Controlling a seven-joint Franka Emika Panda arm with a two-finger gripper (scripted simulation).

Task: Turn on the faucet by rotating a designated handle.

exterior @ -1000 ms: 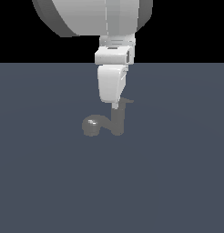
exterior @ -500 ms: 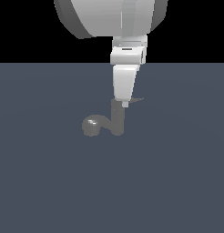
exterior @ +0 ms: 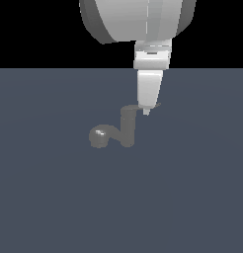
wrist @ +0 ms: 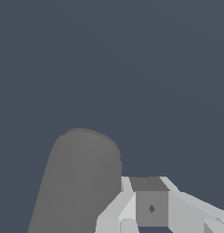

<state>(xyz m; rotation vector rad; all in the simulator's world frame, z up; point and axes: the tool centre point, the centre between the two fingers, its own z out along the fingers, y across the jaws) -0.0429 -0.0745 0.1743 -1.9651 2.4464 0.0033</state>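
The dull-grey faucet (exterior: 127, 127) stands mid-scene in the exterior view, its curved spout ending in a round glinting head (exterior: 99, 135) toward that view's left. The handle (exterior: 129, 107) is a thin bar atop the post, running toward the view's right and largely hidden behind my fingers. My gripper (exterior: 146, 111) hangs straight down just right of the post top, its tip at handle height and touching or nearly touching the bar. It looks shut, with no gap showing. In the wrist view the post (wrist: 79, 182) rises close beside my fingers (wrist: 150, 207).
The faucet stands on a flat blue-grey floor (exterior: 54, 197) that stretches in every direction. The large white robot arm (exterior: 138, 20) fills the top of the exterior view above the faucet.
My gripper has moved steadily toward the exterior view's right, from over the post to just beyond it. The handle's far end appears to have swung right with it.
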